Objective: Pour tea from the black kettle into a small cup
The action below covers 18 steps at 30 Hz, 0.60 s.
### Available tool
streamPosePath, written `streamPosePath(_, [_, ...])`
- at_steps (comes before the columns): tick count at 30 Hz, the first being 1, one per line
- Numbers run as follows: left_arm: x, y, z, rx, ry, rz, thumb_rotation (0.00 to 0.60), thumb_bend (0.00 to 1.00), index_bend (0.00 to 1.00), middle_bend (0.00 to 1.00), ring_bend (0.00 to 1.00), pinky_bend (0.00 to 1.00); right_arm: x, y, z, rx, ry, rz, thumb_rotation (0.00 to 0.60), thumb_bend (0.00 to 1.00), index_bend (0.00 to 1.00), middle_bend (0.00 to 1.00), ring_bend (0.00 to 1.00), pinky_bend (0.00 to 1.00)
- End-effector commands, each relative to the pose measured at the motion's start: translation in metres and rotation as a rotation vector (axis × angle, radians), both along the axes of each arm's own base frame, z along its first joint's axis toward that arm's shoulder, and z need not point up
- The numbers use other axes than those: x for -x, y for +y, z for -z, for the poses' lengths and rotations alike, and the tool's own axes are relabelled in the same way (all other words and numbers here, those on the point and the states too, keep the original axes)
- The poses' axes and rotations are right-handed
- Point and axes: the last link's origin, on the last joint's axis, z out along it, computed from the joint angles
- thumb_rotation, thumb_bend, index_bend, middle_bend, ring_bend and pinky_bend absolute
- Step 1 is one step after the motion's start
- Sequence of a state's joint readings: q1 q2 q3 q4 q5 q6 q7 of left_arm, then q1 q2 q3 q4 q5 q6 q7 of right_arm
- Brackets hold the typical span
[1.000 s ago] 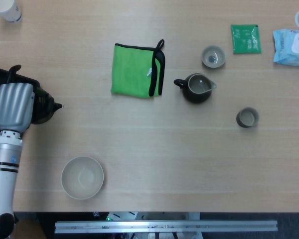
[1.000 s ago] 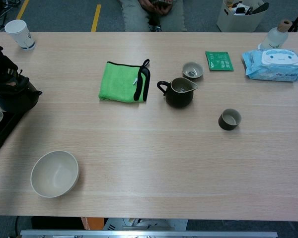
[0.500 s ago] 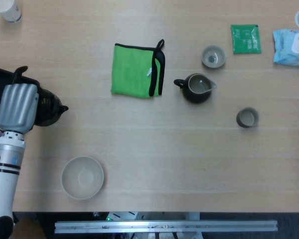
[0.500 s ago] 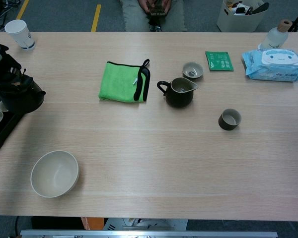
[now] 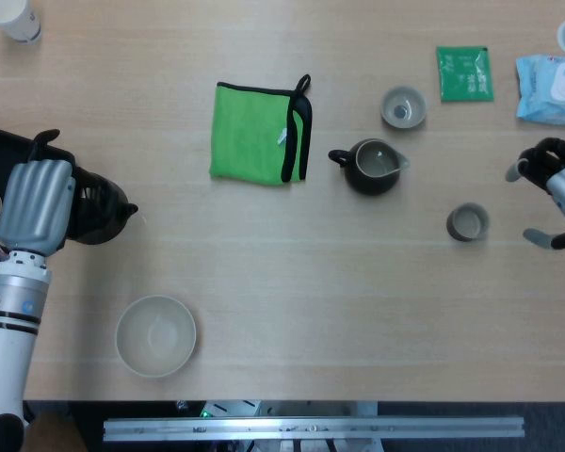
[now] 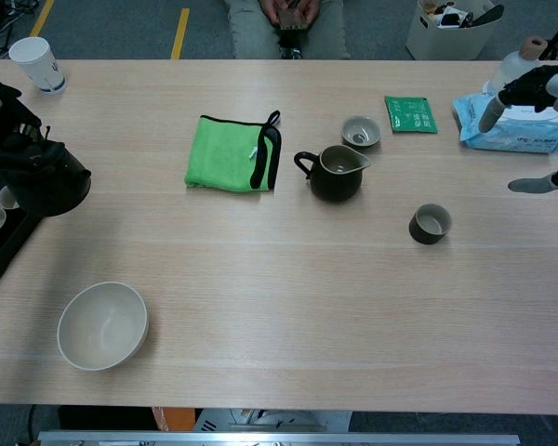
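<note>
From above, the left hand (image 5: 33, 207) has carried the kettle (image 5: 99, 207) a bit right, off the tray (image 5: 5, 151). The right hand (image 5: 557, 193) has come in, fingers apart, beside the cup (image 5: 467, 222). From the front, the kettle (image 6: 45, 178) looks heavy and hard; hold its handle tight.

Head view straight down, chest view angled forward, sharing table (image 5: 292, 282)
</note>
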State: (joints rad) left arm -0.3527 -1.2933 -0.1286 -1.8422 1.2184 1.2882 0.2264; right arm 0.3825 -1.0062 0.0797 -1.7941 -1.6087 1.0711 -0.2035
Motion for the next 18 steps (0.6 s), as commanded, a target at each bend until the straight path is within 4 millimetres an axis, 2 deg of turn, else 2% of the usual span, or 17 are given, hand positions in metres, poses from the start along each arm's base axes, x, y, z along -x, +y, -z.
streamPosePath(1, [0.0,-0.001,0.0,0.007,-0.011,-0.006,0.594,0.38,1.0,1.0,0.96,0.14,-0.014,-0.011,0.012,-0.016,0.009,-0.008,0.6,0.09,0.37,0.35,0.24,0.37])
streamPosePath(18, [-0.01,-0.007,0.003,0.021,-0.038,0.008,0.592,0.38,1.0,1.0,0.96,0.14,-0.035,-0.036,0.059,-0.048,0.154,-0.03,0.6,0.09,0.31,0.3,0.19,0.33])
